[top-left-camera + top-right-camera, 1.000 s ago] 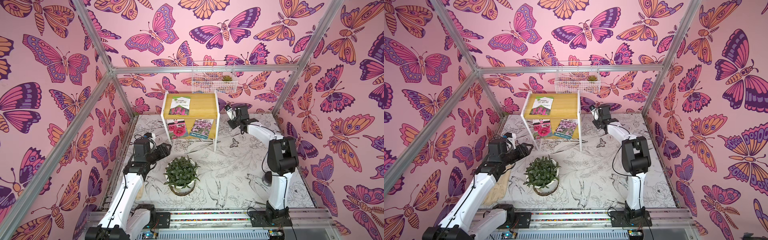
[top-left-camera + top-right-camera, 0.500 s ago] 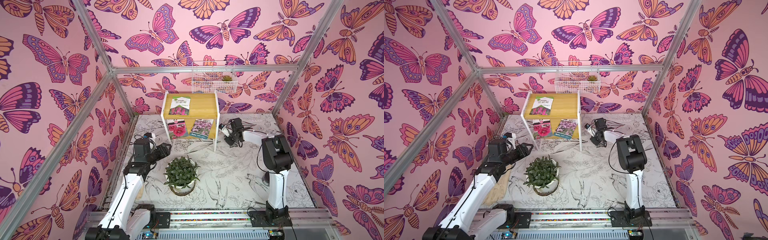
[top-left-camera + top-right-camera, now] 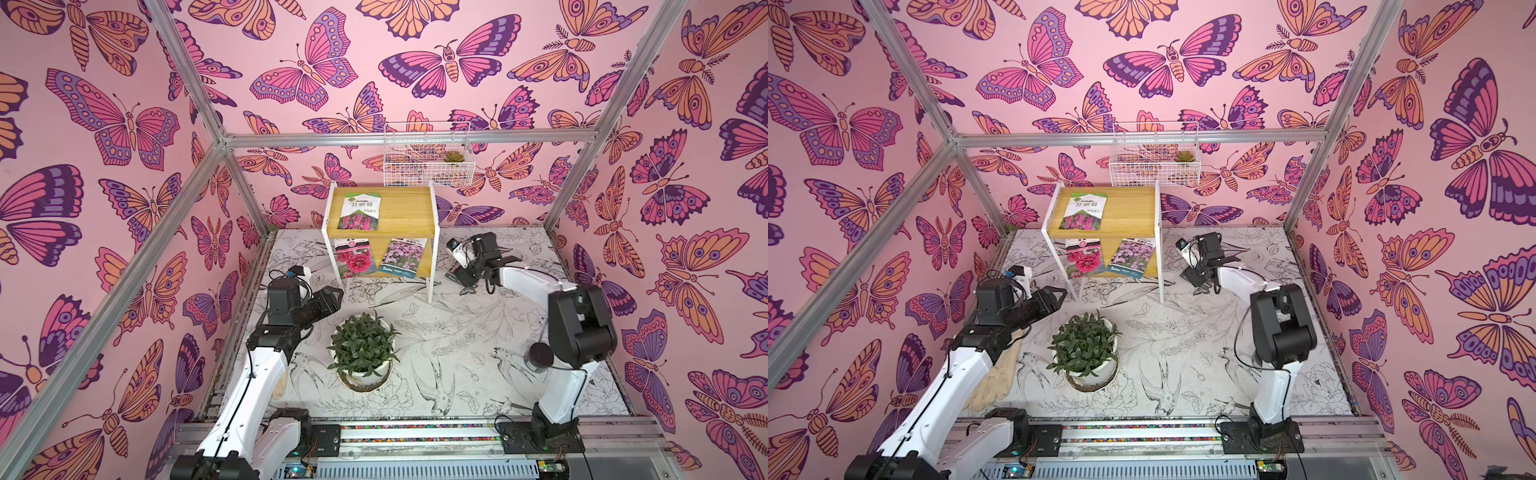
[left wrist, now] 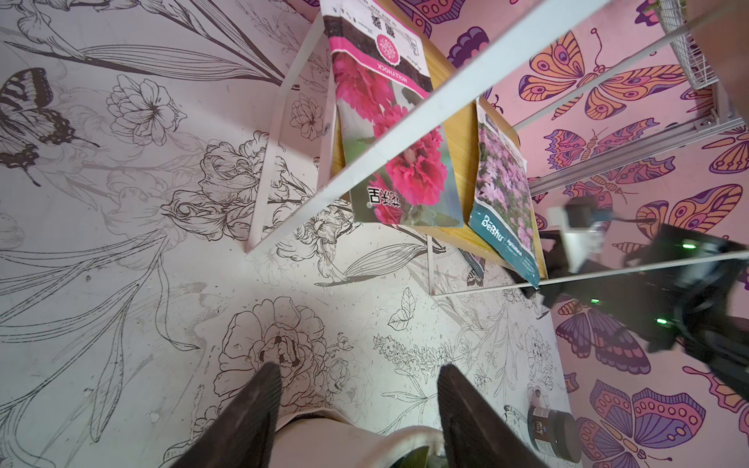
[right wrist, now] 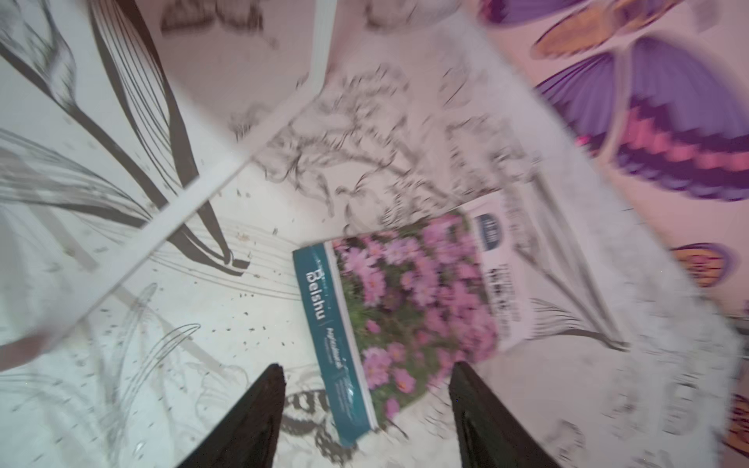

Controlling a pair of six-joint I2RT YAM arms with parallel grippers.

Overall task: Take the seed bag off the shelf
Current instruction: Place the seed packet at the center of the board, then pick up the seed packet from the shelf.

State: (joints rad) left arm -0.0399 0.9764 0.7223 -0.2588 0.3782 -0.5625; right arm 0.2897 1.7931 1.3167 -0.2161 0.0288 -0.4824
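One seed bag [image 5: 405,308] now lies flat on the table [image 3: 478,332] beside the shelf [image 3: 409,210], released as the right gripper [image 5: 367,368], clenched a second ago up at shelf height, spreads its jaws just above it. Left gripper [image 4: 358,370] hovers open and empty. Three seed bags remain on the shelf.

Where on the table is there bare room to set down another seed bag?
Free: the mat between the potted plant and the dark jar, and between the plant and the shelf. Crowded: beside the shelf's right leg, where a seed bag lies.
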